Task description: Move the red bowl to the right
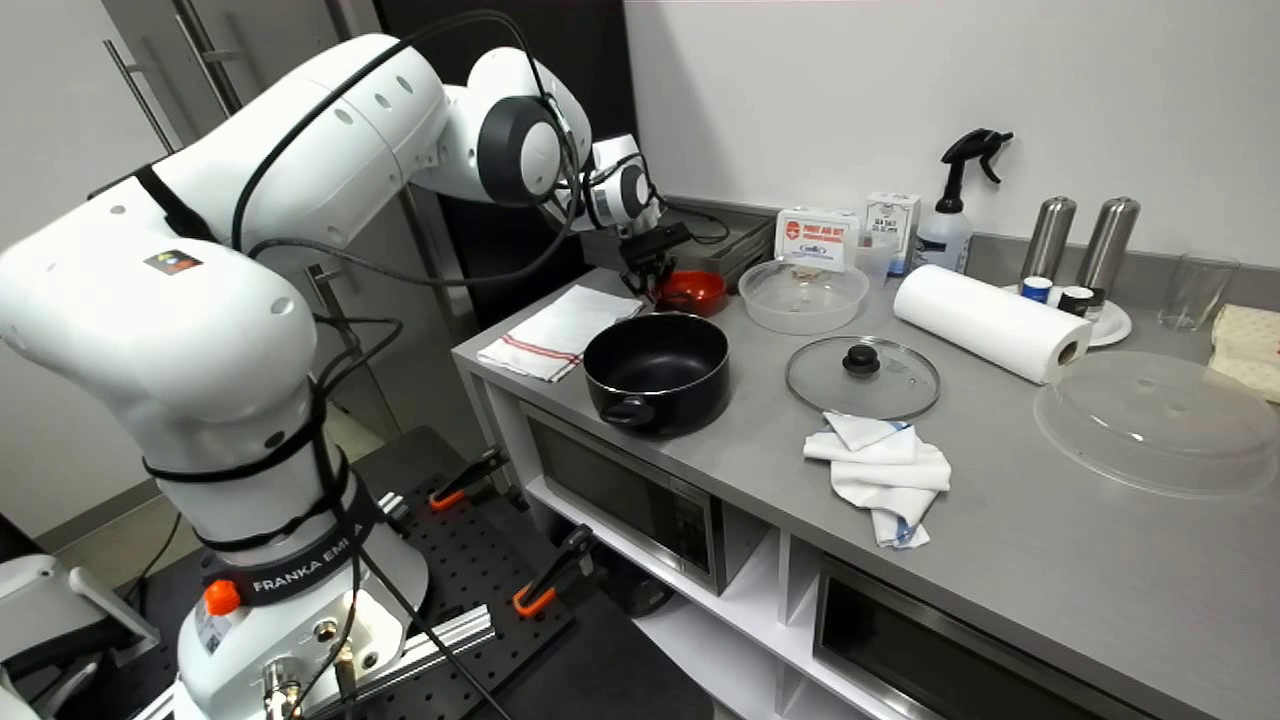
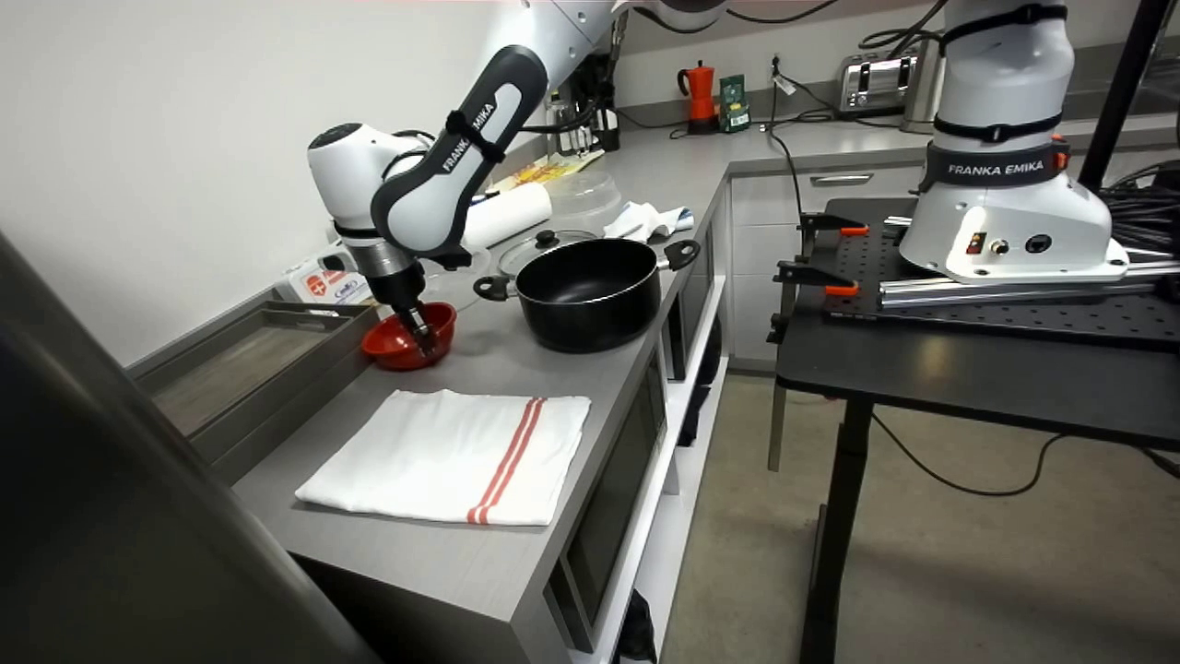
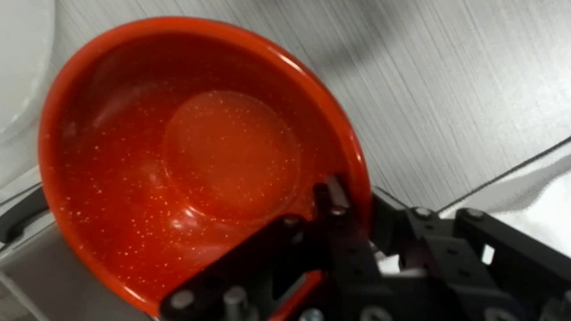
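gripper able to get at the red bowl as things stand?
Looks like yes: in the wrist view the gripper straddles the rim of the red bowl, one finger inside, one outside; it's closed on the rim. In an exterior view the pot stands apart, likely not blocking.

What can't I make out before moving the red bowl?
Underside of the red bowl: faces away in every view; contact with the counter unclear.
Some of its rim: wrist view, behind the gripper.
Some of its wall: in an exterior view, behind the black pot's far handle.
White towel: cut off by wrist view's right edge.
First aid kit's fine print: too small in an exterior view.
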{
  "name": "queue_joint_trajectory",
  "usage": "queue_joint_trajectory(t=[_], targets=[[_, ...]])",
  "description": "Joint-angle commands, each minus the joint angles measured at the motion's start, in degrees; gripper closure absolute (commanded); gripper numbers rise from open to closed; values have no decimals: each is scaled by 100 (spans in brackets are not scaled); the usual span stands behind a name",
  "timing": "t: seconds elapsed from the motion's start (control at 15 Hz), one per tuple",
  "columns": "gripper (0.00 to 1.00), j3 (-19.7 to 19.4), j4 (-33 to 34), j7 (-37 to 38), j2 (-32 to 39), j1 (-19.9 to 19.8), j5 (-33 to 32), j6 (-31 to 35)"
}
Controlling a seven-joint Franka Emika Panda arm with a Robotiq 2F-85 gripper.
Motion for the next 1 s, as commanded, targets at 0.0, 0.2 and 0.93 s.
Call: queue_joint_trajectory(t=[0.0,0.2,0.93], targets=[[98,169,-198,-190,-84,-102,51,193],[98,231,-473,-194,-276,-107,-10,392],[98,345,-2594,-9,-2025,-132,-148,1023]])
